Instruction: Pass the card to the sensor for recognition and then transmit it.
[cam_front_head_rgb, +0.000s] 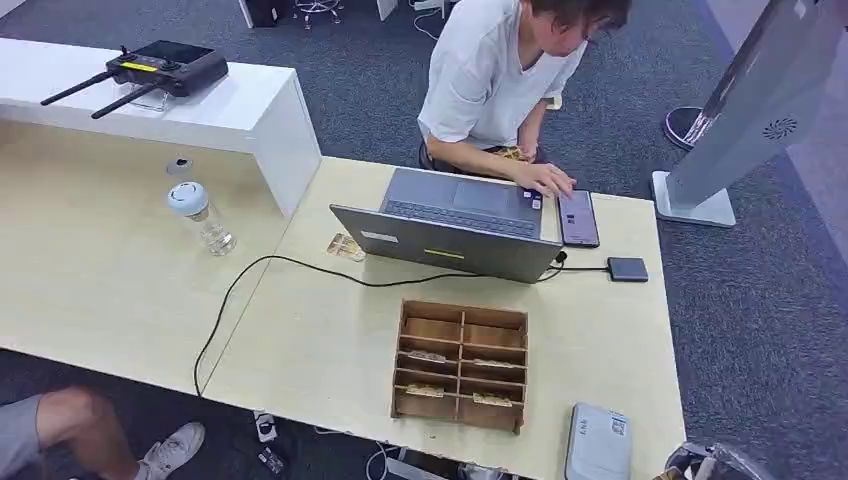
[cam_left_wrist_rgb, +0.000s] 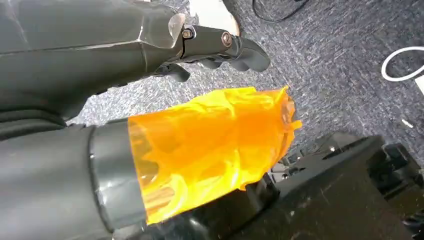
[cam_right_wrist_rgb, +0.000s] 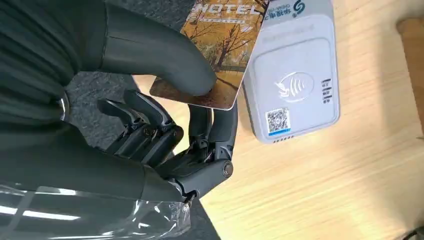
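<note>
My right hand (cam_right_wrist_rgb: 165, 120) pinches a hotel card (cam_right_wrist_rgb: 220, 45) printed with autumn trees, the thick thumb pressing it against the dark fingers. The card hangs at the edge of the grey card sensor (cam_right_wrist_rgb: 295, 80), its corner overlapping the sensor's side; I cannot tell whether they touch. The sensor (cam_front_head_rgb: 598, 442) lies at the near right edge of the table, by the wooden card box (cam_front_head_rgb: 460, 363). My left hand (cam_left_wrist_rgb: 165, 55) hangs over the carpet and holds nothing, its thumb wrapped in orange film (cam_left_wrist_rgb: 215, 145) and apart from the fingers (cam_left_wrist_rgb: 235, 47).
A person (cam_front_head_rgb: 500, 80) sits across the table (cam_front_head_rgb: 320, 340) with a hand on a laptop (cam_front_head_rgb: 450, 225), next to a phone (cam_front_head_rgb: 578, 217). A black cable (cam_front_head_rgb: 240, 290) crosses the tabletop. A bottle (cam_front_head_rgb: 200, 215) stands at left, and a loose card (cam_front_head_rgb: 346, 247) lies by the laptop.
</note>
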